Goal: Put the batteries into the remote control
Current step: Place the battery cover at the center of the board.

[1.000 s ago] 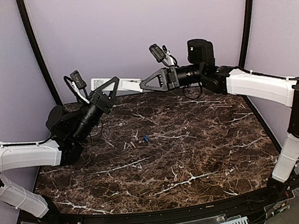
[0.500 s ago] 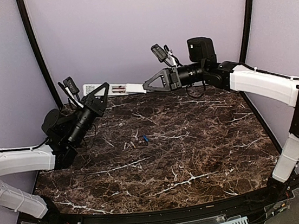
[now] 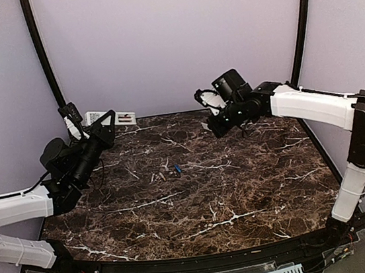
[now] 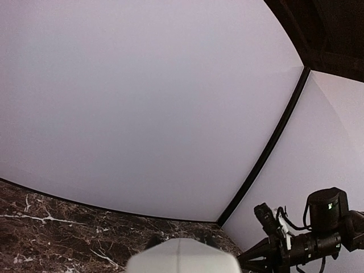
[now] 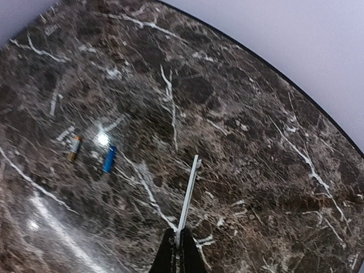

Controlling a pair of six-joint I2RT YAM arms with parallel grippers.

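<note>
1. Right wrist view: the right pincer is pinched fully together on the near end of a thin white cover plate. The plate is seen edge-on, sticking out ahead of the tips above the marble worktop.
2. Beyond the tips and to their left, two batteries lie on the worktop: a blue battery and, just left of it and not touching, a grey-tan battery.
3. Top external view: the left pincer, only narrowly parted, grips the remote control crosswise. It holds the remote raised over the worktop's back-left corner, well apart from the right pincer.
4. Left wrist view: a white end of the remote shows just ahead of that pincer.
</note>
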